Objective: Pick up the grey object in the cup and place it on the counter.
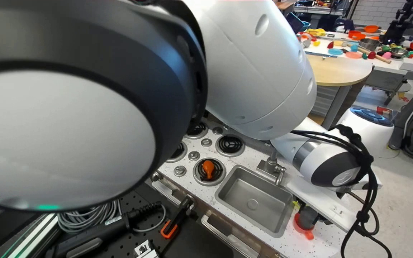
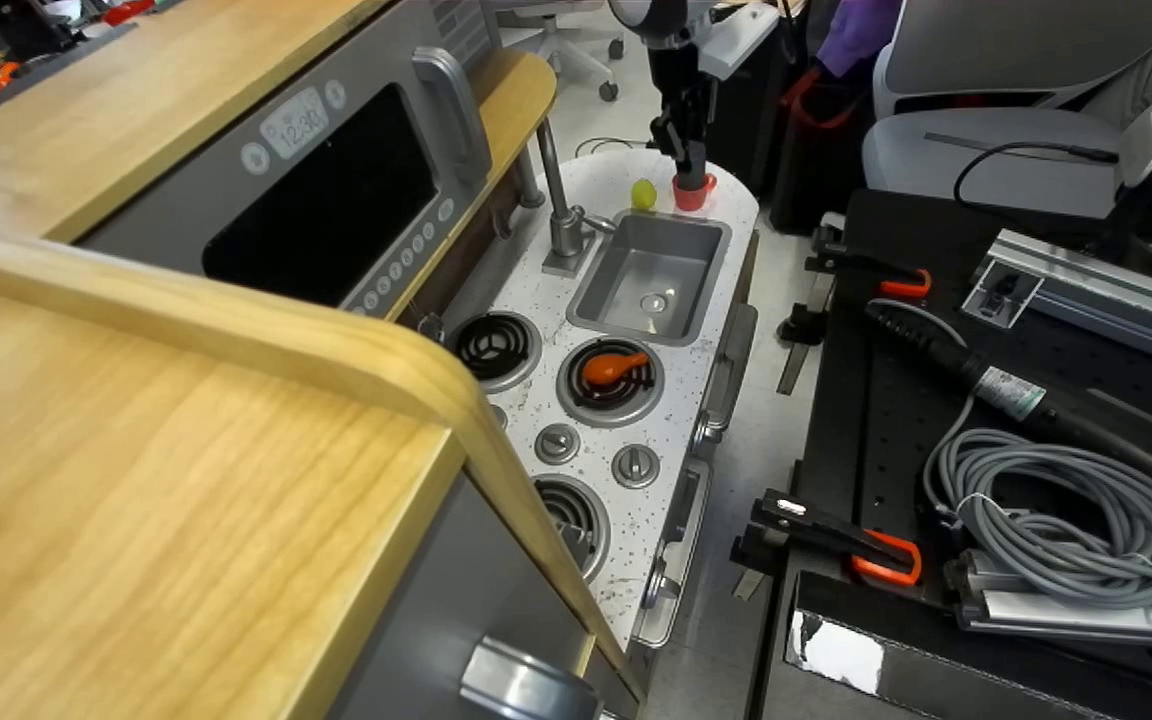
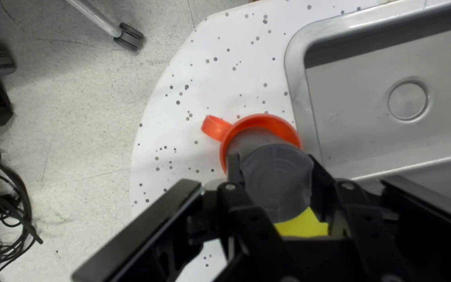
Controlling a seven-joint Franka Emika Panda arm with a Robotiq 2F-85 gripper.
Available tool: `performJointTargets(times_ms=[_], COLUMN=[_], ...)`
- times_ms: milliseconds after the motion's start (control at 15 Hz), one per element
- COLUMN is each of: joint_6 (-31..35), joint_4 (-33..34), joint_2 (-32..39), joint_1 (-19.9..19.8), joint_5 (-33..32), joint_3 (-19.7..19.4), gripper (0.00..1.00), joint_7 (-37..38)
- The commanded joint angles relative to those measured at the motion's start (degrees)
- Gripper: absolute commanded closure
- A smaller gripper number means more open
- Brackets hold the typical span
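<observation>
The cup [image 3: 276, 124] is small and red with a side handle. It stands on the rounded end of the white speckled counter [image 3: 210, 78], beside the sink, and shows in both exterior views [image 1: 297, 223] [image 2: 688, 200]. The grey object [image 3: 278, 180] is a cylinder standing up out of the cup, its lower part hidden by the cup wall. It also shows in both exterior views [image 1: 308, 217] [image 2: 692, 172]. My gripper [image 3: 274, 168] points down over the cup, its fingers against both sides of the grey object, shut on it. In an exterior view the gripper [image 2: 688, 150] is above the cup.
The grey sink [image 2: 636, 275] lies right beside the cup, with the faucet [image 2: 566, 235] at its back edge. A yellow-green round thing [image 2: 643, 194] sits near the cup. An orange object [image 2: 608, 369] lies on a burner. A microwave [image 2: 336, 210] stands behind the counter.
</observation>
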Motion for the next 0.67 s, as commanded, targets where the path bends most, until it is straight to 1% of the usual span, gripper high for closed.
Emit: performJointTargets(times_ms=[0,267,400,600], joint_6=[-2.59,-5.13,-5.21,-4.30], joint_4=[-2.62,-0.83,0.41,2.43], joint_2=[-4.46,-5.52,-4.79,-2.18], joint_1=[-0.64,-1.32,-2.04,-2.22], joint_5=[0.41,0.70,1.38,1.97], joint_3=[-0.71,-2.10,-2.35,-3.34], gripper=[0.84,0.84,0.84,0.84], joint_7=[-0.31,0.85,1.78,5.46])
